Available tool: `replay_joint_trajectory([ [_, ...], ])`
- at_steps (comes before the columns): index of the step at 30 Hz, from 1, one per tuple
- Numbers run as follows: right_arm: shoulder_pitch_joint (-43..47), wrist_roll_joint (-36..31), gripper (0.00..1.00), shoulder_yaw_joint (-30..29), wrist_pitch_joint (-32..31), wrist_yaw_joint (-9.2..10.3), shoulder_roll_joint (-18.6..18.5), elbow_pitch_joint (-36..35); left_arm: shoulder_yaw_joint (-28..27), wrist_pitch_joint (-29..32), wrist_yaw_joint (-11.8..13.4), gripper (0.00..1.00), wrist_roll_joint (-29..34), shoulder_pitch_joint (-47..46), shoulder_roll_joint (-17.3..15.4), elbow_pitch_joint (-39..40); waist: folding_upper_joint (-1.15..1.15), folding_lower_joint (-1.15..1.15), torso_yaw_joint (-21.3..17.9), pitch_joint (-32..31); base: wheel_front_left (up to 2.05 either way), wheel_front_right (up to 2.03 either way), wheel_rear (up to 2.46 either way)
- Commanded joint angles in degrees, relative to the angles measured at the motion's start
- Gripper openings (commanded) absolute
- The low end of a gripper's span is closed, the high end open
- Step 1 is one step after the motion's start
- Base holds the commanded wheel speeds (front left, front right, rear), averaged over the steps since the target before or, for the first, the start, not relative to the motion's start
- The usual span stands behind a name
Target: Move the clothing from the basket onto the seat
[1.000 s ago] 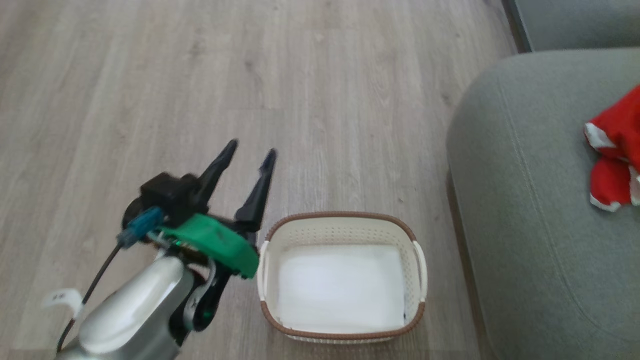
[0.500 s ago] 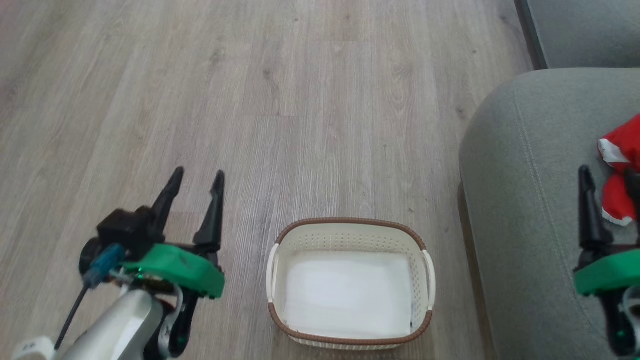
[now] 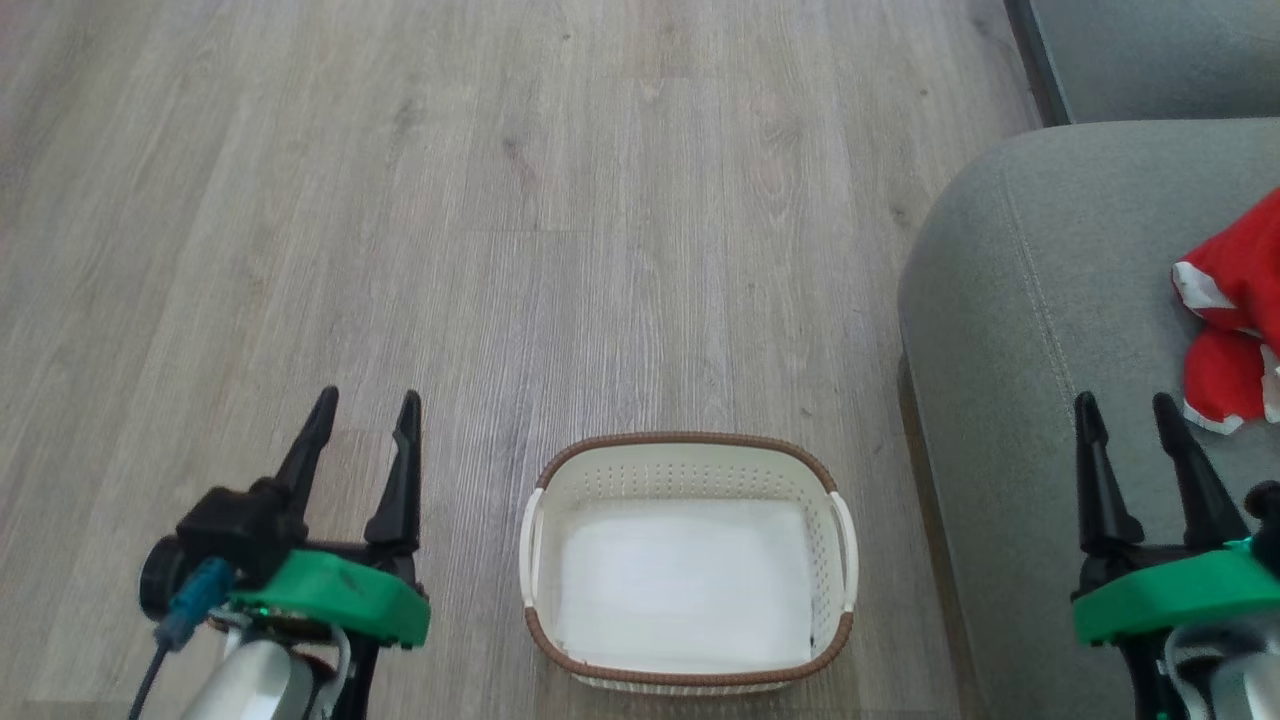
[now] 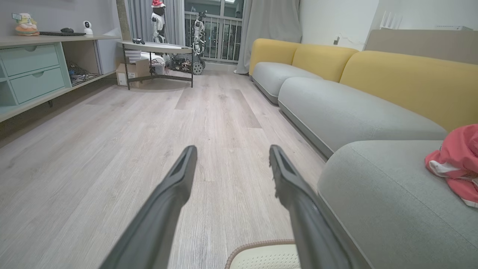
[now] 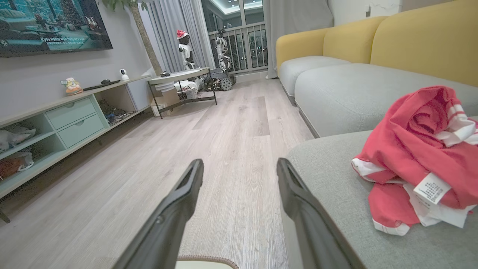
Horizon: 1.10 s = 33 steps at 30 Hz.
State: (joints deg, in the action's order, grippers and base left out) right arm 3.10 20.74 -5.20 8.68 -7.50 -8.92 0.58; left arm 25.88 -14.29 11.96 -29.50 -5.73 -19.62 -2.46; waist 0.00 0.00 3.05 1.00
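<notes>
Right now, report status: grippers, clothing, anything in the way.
Left gripper open, empty. Right gripper open, empty. Basket holds no clothing; clothing lies bunched on seat. Nothing in the way.

Left claw (image 3: 366, 396) — green housing (image 3: 340, 600), black fingers (image 3: 402, 485).

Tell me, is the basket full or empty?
Empty: the basket shows its bare white bottom; the red jersey lies on the sofa cushion.
</notes>
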Motion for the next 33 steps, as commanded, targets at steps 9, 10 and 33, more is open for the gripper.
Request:
replay_joint_trajectory([
  [9,-2.79,0.96,1.00,2.93,2.62,0.01,-0.92,1.86,-7.44,-0.71,-5.04,1.00,5.04,0.27,3.46,-2.53,0.00,0.00,-0.18,0.55,0.00,0.00,0.00],
  [10,-2.98,1.04,1.00,3.04,2.69,0.01,-1.05,2.07,-7.88,-0.71,-5.51,1.00,5.49,0.38,3.89,-2.67,0.00,0.00,-0.18,0.53,0.00,0.00,0.00],
  [33,-3.93,1.66,1.00,4.47,3.24,0.01,-1.04,4.08,-14.46,-0.71,-11.96,1.00,12.11,1.37,9.58,-6.42,0.00,0.00,-0.26,0.31,0.00,0.00,0.00],
])
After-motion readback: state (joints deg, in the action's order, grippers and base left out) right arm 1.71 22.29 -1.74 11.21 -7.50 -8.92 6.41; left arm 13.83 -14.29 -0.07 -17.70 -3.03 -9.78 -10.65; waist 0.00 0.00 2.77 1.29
